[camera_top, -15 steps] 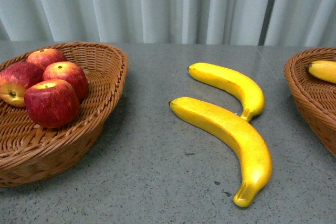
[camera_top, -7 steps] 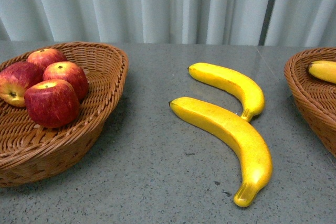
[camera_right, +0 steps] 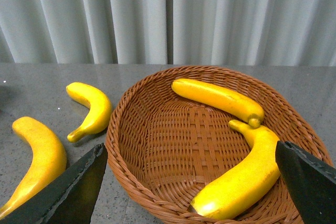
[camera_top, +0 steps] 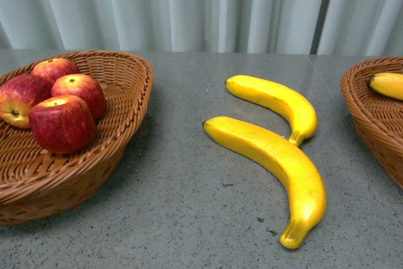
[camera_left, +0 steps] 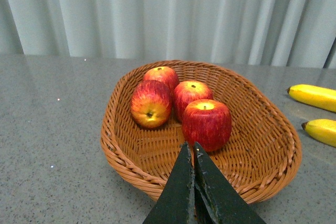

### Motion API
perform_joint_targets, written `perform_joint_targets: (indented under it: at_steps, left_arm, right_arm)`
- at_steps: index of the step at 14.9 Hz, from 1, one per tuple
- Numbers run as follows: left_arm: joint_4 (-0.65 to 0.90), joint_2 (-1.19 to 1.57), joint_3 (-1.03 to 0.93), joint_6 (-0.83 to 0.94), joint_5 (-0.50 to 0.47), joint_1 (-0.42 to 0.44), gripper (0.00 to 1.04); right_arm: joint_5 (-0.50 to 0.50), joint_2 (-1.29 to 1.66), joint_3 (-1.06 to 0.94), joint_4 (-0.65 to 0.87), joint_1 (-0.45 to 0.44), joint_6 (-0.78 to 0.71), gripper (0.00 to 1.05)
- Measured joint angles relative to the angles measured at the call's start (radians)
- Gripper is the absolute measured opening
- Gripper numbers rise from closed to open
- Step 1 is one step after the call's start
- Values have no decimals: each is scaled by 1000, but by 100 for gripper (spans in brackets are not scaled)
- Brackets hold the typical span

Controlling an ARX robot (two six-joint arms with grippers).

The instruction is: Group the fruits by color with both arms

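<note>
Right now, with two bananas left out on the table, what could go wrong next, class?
1. The far banana touches the near banana with its stem tip, so lifting one may drag the other.
2. The right basket already holds two bananas; another dropped carelessly might slide off them.

Grey surface (camera_top: 182, 212) with baskets, bananas
Left basket (camera_top: 119, 155) and right basket (camera_top: 368, 121) stand at its ends; the far banana (camera_top: 277, 100) and near banana (camera_top: 277, 159) lie between them.
</note>
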Motion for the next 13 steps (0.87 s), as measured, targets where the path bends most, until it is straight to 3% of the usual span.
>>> perform_joint_targets:
  at_steps: [1, 7, 8, 9, 13]
  left_arm:
    - [-2, 0, 0, 0, 1, 0, 4]
    - [0, 0, 0, 0, 0, 0, 62]
    - [0, 0, 0, 0, 0, 0, 73]
    - [0, 0, 0, 0, 1, 0, 83]
    - [0, 0, 0, 0, -1, 0, 96]
  right_arm:
    - [0, 0, 0, 0, 0, 0, 98]
    - [0, 0, 0, 0, 0, 0, 98]
    - [-49, 13, 8, -35, -15, 27, 98]
    - [-189, 140, 37, -2, -40, 111, 98]
    - [-238, 342, 103, 140, 28, 194, 98]
